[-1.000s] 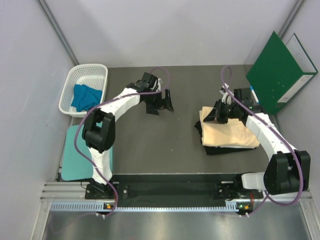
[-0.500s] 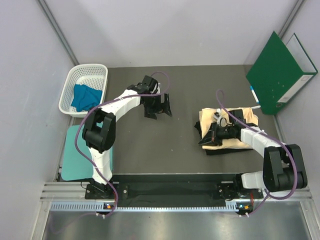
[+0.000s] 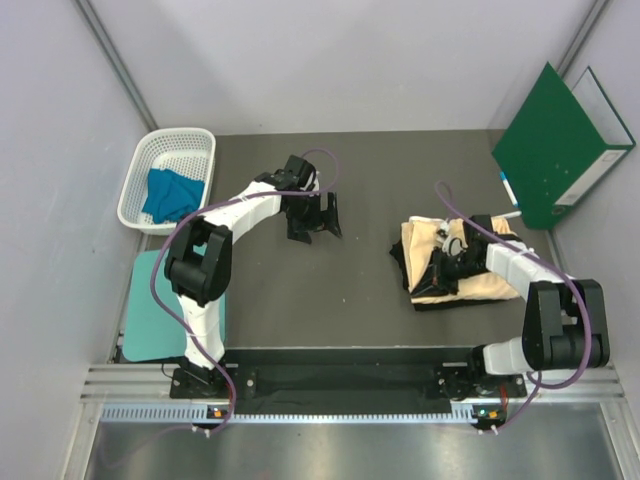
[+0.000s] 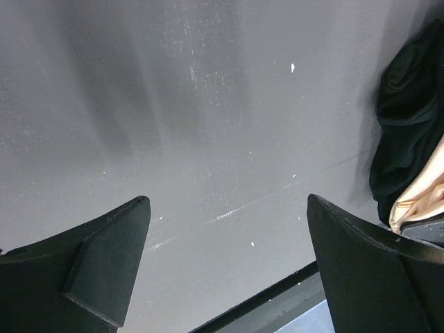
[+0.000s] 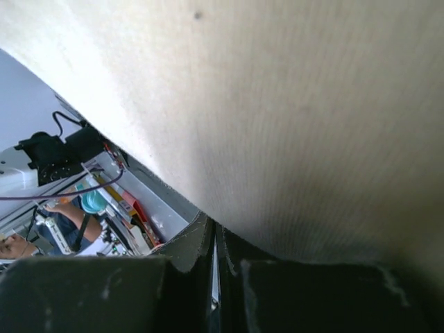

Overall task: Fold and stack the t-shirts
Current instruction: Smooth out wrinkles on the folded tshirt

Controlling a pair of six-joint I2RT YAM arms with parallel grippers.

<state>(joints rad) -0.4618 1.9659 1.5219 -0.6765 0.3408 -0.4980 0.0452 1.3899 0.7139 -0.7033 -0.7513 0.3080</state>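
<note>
A folded pale peach-yellow t-shirt lies on a dark t-shirt at the table's right. My right gripper is shut and rests low on the peach t-shirt's left part. In the right wrist view the peach cloth fills the frame above the closed fingers of that gripper; I see no cloth between them. My left gripper is open and empty over bare table at the middle back; in its own view the dark t-shirt shows at the right edge. A blue t-shirt lies in the basket. No white t-shirt is in view.
A white basket stands at the back left. A teal mat lies at the left near edge. A green folder leans at the back right corner. Grey walls close in the left, back and right.
My right gripper has moved from the stack's far edge toward me over the peach t-shirt. My left gripper has shifted slightly toward me and stayed open.
</note>
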